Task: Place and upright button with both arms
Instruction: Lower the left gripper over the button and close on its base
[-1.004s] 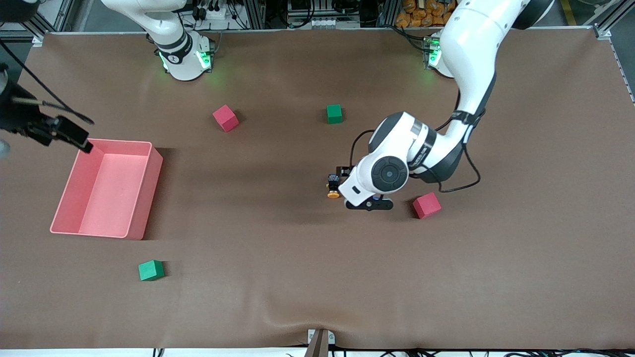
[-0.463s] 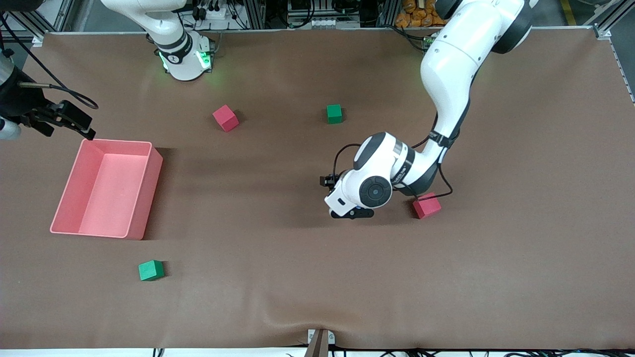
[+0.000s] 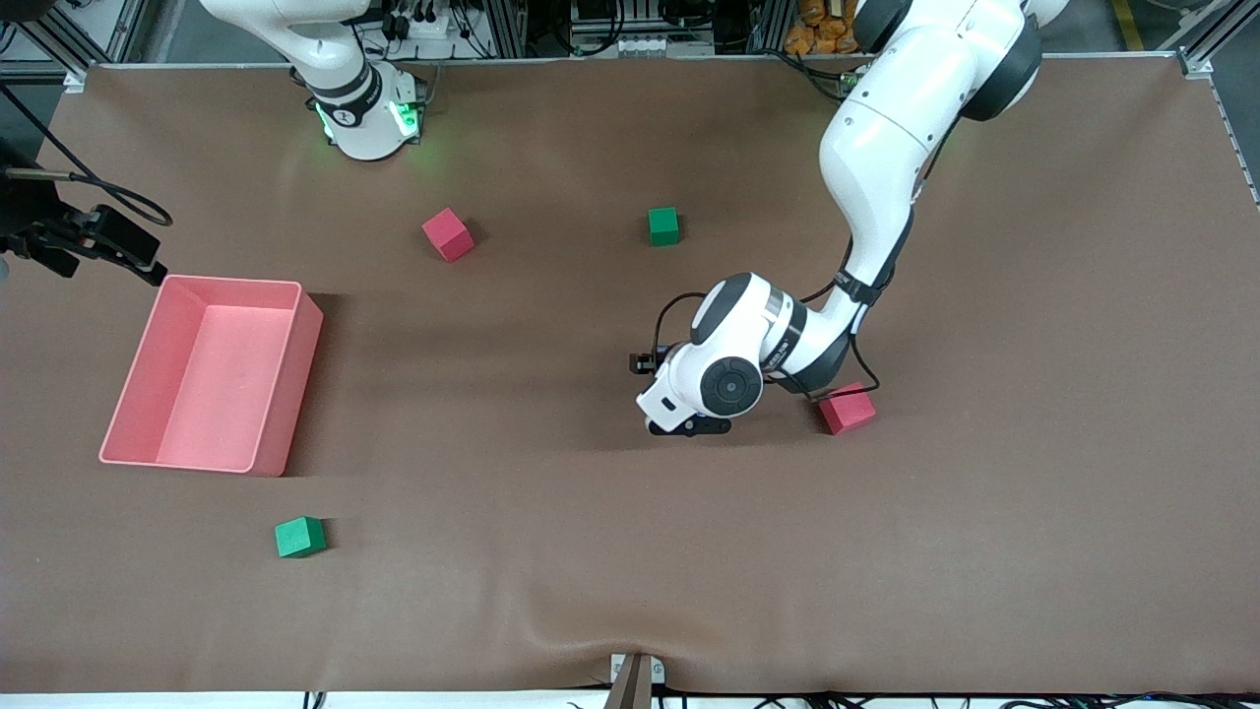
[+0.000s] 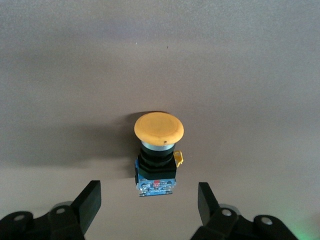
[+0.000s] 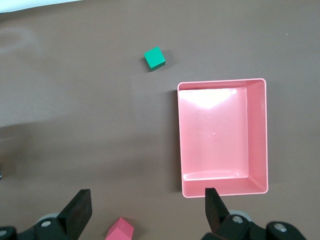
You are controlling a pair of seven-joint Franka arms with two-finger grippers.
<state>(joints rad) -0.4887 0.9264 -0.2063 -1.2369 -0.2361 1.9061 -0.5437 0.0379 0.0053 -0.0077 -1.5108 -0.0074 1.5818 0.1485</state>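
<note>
The button (image 4: 158, 131) rests on the brown table with its orange cap pointing away from my left gripper and its bluish end toward it; it seems to lie on its side. My left gripper (image 4: 149, 187) is low over the middle of the table, open, one finger on each side of the bluish end with a gap to each. In the front view the left arm's wrist (image 3: 728, 384) hides the button. My right gripper (image 5: 147, 205) hangs open and empty, high over the table edge beside the pink bin (image 3: 212, 374).
A pink cube (image 3: 847, 409) lies close beside the left wrist, toward the left arm's end. Another pink cube (image 3: 448, 233) and a green cube (image 3: 663, 225) lie nearer the bases. A second green cube (image 3: 299, 537) sits nearer the front camera than the bin.
The left arm has slid over the button, which showed beside its hand a second ago and is now covered in the front view. Its fingers have narrowed. The right gripper has drifted toward the table's edge.
</note>
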